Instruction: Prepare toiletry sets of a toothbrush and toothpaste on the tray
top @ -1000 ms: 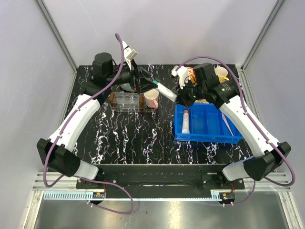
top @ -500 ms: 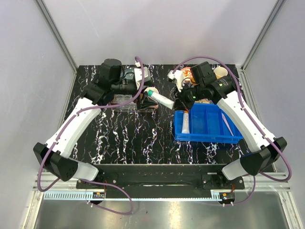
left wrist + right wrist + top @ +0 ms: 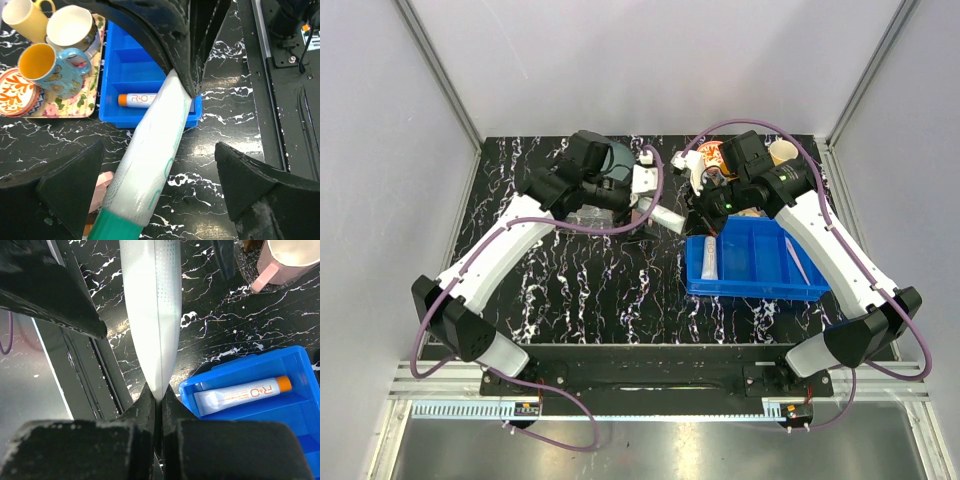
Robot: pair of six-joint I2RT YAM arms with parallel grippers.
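Note:
My right gripper is shut on the flat crimped tail of the teal-capped toothpaste and holds it above the table left of the blue bin; in the top view the right gripper and tube are mid-table. My left gripper is open, its fingers either side of the tube near its teal cap, not touching. The orange-capped toothpaste and pale-pink toothbrush lie in the bin. The clear tray is mostly hidden under my left arm.
The blue bin sits right of centre. A patterned square tray with several mugs stands at the back right. A pink mug stands beside the clear tray, under my left gripper.
My left arm has swung right from over the clear tray to the tube, its open jaws now around it. My right gripper shifted the tube a little on the level, then held still.

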